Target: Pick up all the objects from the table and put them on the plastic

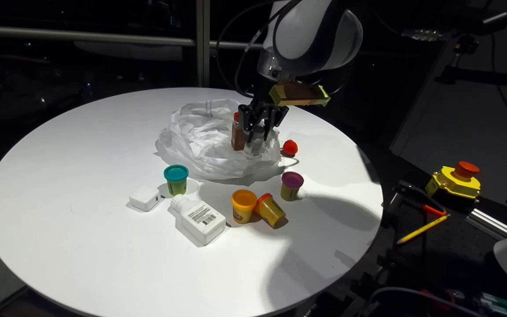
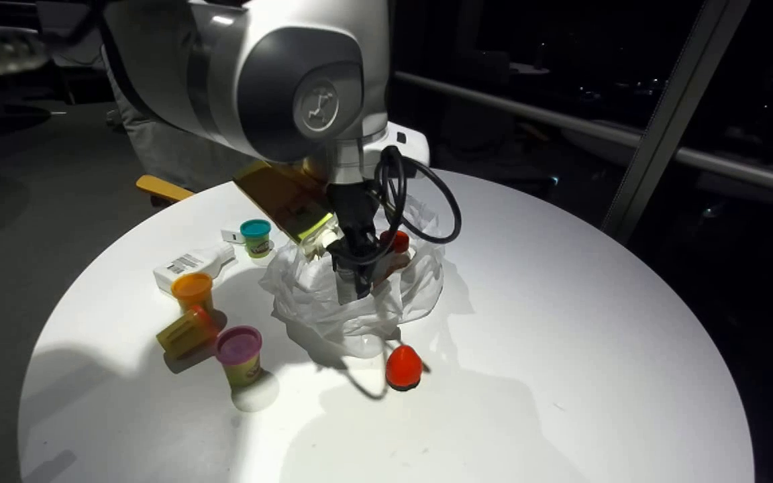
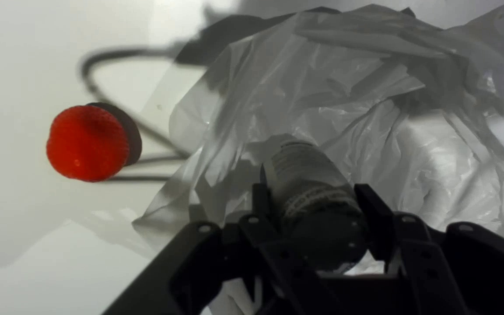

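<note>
Gripper [image 3: 312, 189]: fingers [image 3: 372, 208] part-way together, flanking the jar [image 3: 315, 203] and, as I read it, clamped on it. Dark lid nearest the wrist, label beyond.

Relation that matters: the jar's long axis runs roughly on with the fingers, base leading, leaning slightly off line in the wrist view. Plastic bag [image 1: 192, 152] directly below. Release should want a short lowering, hardly any sideways travel. Base touching the film or not: cannot tell.

Just beside, in the same bag: red-capped bottle [image 1: 237, 136]. Spreading fingers might nudge it.

Next out: red rounded piece [image 3: 88, 143], outside the bag, toward the edge of the table [image 1: 104, 264] by the red-button box [image 1: 453, 181]. Probably a good next pick.

Farther: purple-lidded tub [image 1: 292, 186], upright; teal-lidded tub [image 1: 176, 180], upright; orange-lidded tub [image 1: 243, 207], upright, with a tipped tub [image 1: 272, 212] against it or nearly.

Farthest, toward the edge opposite the window rail [image 1: 82, 35]: white bottle [image 1: 203, 220] on its side; white block [image 1: 145, 199]. Round table, no corners.
</note>
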